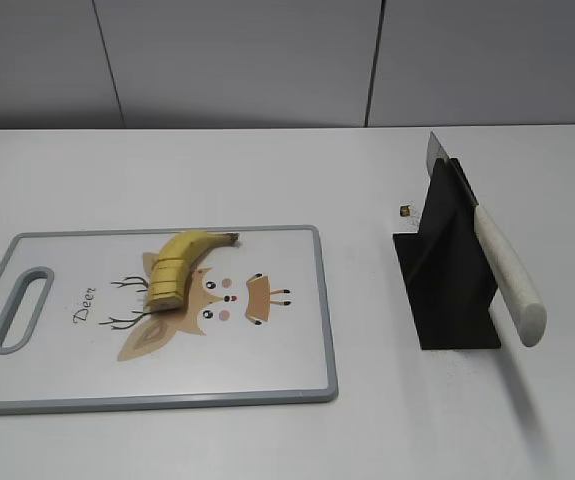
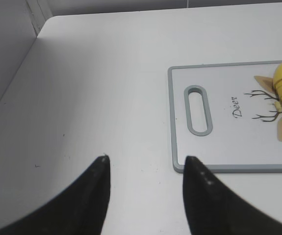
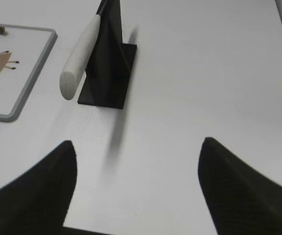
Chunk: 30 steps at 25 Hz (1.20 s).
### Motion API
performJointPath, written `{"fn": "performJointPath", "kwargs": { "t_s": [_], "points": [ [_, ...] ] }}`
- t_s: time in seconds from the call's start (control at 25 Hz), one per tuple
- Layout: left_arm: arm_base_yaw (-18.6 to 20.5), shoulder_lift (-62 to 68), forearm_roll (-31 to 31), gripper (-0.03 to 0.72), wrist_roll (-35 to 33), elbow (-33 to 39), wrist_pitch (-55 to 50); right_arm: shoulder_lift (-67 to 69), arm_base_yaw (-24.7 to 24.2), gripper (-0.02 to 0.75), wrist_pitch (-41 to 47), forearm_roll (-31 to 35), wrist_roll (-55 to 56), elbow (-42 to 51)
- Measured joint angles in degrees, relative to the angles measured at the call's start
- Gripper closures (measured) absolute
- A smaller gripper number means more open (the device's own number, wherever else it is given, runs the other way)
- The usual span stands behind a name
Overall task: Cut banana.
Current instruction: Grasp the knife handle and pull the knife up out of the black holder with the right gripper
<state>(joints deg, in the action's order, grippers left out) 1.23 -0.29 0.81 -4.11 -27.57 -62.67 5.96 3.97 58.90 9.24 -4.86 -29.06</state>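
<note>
Landmark: cutting board [image 1: 267, 370].

- Left gripper [image 2: 145, 164]: nearest, off board's handle-end corner; jaws spread, empty.
- Right gripper [image 3: 136, 147]: on stand side of board; jaws wide, empty.
- Banana [image 1: 182, 268]: on board, above deer print; near end sliced, stem away.
- Knife [image 1: 502, 265]: in black stand [image 1: 445, 290], right of board, handle overhanging.

Risks, judged: loose slices roll if nudged; overhanging handle tips stand if struck; further cuts slip on unheld banana.
</note>
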Motion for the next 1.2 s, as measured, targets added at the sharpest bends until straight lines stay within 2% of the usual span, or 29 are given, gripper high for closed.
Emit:
{"fn": "performJointPath", "kwargs": {
  "t_s": [0.52, 0.96, 1.08, 1.2],
  "points": [
    [0.0, 0.0, 0.0, 0.218, 0.0, 0.0, 0.0, 25.01, 0.04, 0.155, -4.76, 3.5, 0.05, -5.4],
    [0.0, 0.0, 0.0, 0.219, 0.0, 0.0, 0.0, 42.58, 0.04, 0.155, -4.05, 3.62, 0.16, -16.82],
    [0.0, 0.0, 0.0, 0.219, 0.0, 0.0, 0.0, 47.54, 1.44, 0.155, -3.09, 3.5, 1.89, -18.63],
    [0.0, 0.0, 0.0, 0.219, 0.0, 0.0, 0.0, 52.01, 4.9, 0.155, -2.9, 3.5, 4.27, -20.09]
  ]
}}
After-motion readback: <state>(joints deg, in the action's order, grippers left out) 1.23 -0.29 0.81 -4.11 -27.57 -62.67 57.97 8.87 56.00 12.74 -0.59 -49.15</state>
